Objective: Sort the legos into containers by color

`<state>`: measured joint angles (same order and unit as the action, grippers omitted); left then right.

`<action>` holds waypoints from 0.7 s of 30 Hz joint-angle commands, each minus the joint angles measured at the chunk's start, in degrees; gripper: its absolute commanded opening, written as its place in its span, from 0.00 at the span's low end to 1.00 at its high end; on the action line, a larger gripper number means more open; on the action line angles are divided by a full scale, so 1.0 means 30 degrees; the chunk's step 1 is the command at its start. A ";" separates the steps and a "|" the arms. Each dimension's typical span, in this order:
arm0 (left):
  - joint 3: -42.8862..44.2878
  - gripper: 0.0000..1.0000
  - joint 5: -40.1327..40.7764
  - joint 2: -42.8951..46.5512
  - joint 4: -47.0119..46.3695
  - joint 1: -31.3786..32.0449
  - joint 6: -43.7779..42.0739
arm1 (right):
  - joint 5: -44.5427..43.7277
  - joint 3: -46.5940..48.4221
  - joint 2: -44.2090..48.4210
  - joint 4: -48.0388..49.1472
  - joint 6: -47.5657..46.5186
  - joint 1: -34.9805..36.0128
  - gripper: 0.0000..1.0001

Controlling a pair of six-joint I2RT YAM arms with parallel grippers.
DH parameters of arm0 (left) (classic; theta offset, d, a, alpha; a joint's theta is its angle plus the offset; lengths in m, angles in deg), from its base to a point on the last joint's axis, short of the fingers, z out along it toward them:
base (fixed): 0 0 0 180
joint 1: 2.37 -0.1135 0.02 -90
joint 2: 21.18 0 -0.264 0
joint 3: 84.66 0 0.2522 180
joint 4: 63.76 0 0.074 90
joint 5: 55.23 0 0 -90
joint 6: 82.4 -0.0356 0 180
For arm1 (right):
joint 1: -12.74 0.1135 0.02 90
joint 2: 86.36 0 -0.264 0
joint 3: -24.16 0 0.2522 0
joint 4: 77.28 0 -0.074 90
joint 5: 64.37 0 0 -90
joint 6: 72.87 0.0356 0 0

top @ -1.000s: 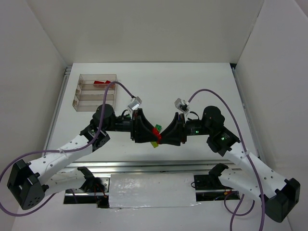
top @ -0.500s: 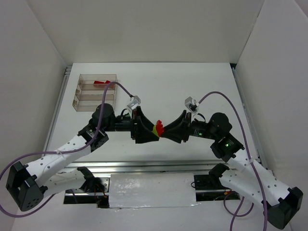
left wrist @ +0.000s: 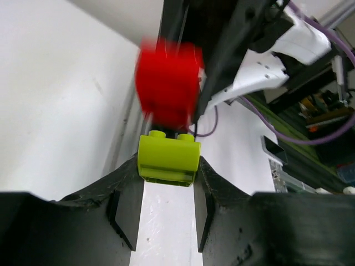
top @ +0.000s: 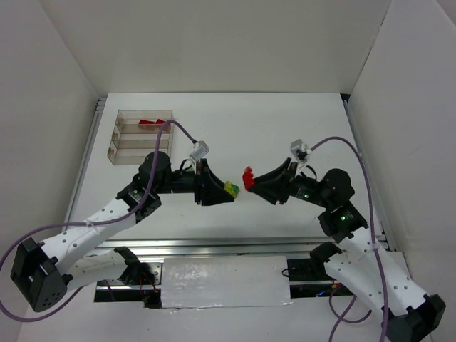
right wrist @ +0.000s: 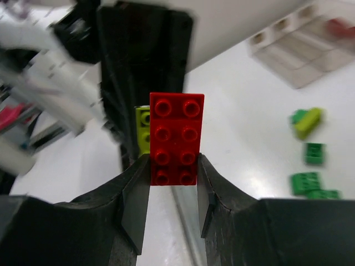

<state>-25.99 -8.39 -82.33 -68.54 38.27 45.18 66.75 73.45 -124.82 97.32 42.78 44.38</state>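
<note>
1. Top external: the left tool (top: 229,189) is clamped on a yellow-green brick (top: 231,189), and the right tool (top: 249,179) is clamped on a red brick (top: 248,176). The two bricks are just apart, above the middle of the surface (top: 285,121). The tray (top: 122,146) sits far left, with something red in its far compartment.
2. Left wrist: both fingers pinch the yellow-green brick (left wrist: 168,159), its studs facing the blurred red brick (left wrist: 168,83).
3. Right wrist: the red brick (right wrist: 177,138) stands clamped between the fingers. Loose green bricks (right wrist: 314,153) lie on the surface, short of the tray (right wrist: 310,52).
</note>
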 commanded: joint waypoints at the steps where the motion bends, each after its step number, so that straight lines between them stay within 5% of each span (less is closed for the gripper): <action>1: 0.0589 0.00 0.1113 0.1103 0.2164 -0.1325 -0.1190 | -0.0940 -0.0562 0.1800 0.0581 0.0002 -0.3417 0.00; 5: 0.0353 0.00 0.0642 0.0725 0.3130 -0.4430 -0.0226 | 0.1497 -0.0331 0.1952 0.0673 0.0592 -0.6179 0.00; 12: 0.5384 0.00 1.5242 -0.5269 1.2536 -0.9118 0.2117 | -0.0755 0.0461 0.0575 -0.0967 0.1059 -0.5977 0.00; 21: 1.1303 0.00 1.7314 -1.2134 1.1515 -1.3195 0.3468 | -0.3160 0.0902 -0.0335 -0.3342 0.0093 -0.4219 0.00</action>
<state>2.42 39.15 -116.60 -33.48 -0.67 53.43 60.15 73.18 -125.87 89.36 44.68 30.43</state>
